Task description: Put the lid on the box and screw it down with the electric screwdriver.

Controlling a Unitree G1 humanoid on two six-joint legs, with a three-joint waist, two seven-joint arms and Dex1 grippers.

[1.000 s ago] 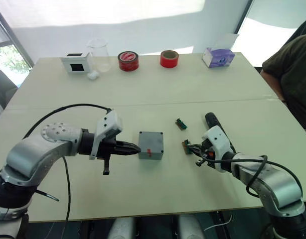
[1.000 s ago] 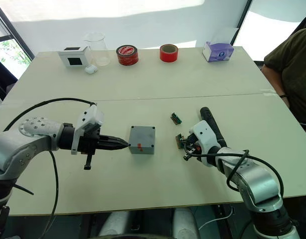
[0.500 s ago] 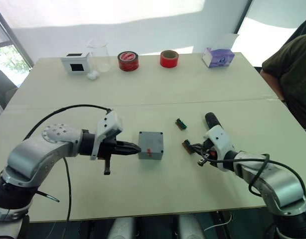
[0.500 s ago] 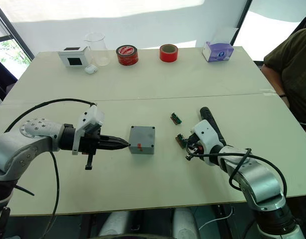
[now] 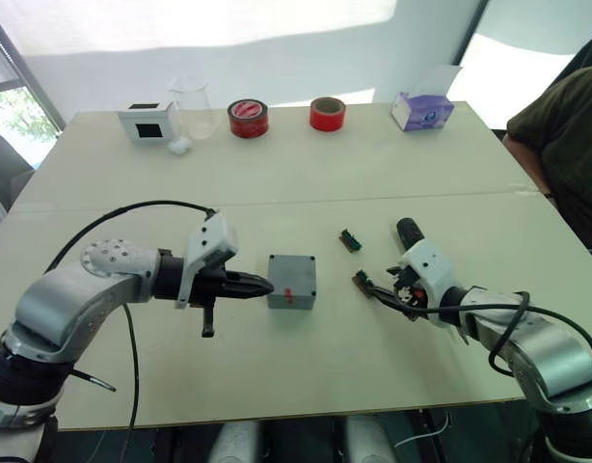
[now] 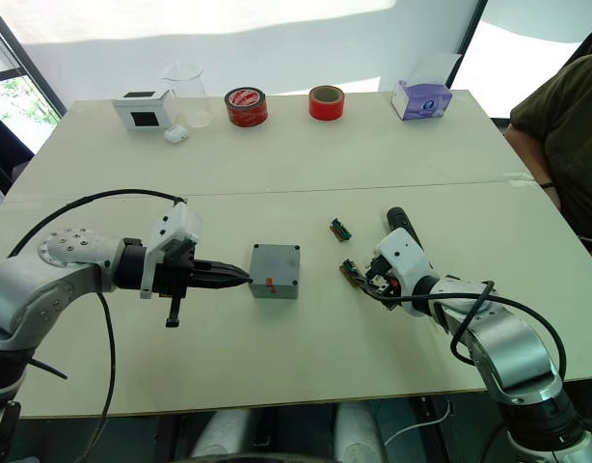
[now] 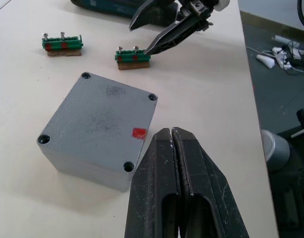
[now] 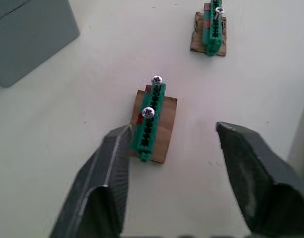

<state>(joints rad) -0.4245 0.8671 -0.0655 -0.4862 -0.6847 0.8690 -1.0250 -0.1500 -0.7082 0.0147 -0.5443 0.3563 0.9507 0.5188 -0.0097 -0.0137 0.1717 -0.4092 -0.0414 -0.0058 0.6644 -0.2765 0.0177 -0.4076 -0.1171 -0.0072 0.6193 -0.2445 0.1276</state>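
The right tool (image 8: 172,148) stands wide open and holds nothing; one finger (image 8: 110,163) touches the near green terminal block (image 8: 151,124), which carries two upright screws on a brown pad. A second terminal block (image 8: 211,29) lies farther off, apart from the first. The electric screwdriver (image 6: 404,231) lies just behind the right tool on the tabletop (image 5: 306,174), partly hidden by the wrist.

The left tool (image 5: 255,285) is closed with its fingers pressed together, gripping nothing, its tip just beside the left wall of the box (image 5: 292,281). The box sits with the lid (image 7: 95,121) on top, corner holes showing and a small red mark near one edge. Bare tabletop lies open in front of the box and between it and the blocks.

Along the far edge, well apart, stand a white box (image 5: 147,122), a clear beaker (image 5: 192,106), two red tape rolls (image 5: 248,118), and a tissue box (image 5: 421,110). A person (image 5: 566,145) sits at the right edge.

The left wrist view shows the lid's screw holes; the right wrist view shows the screws in the blocks.
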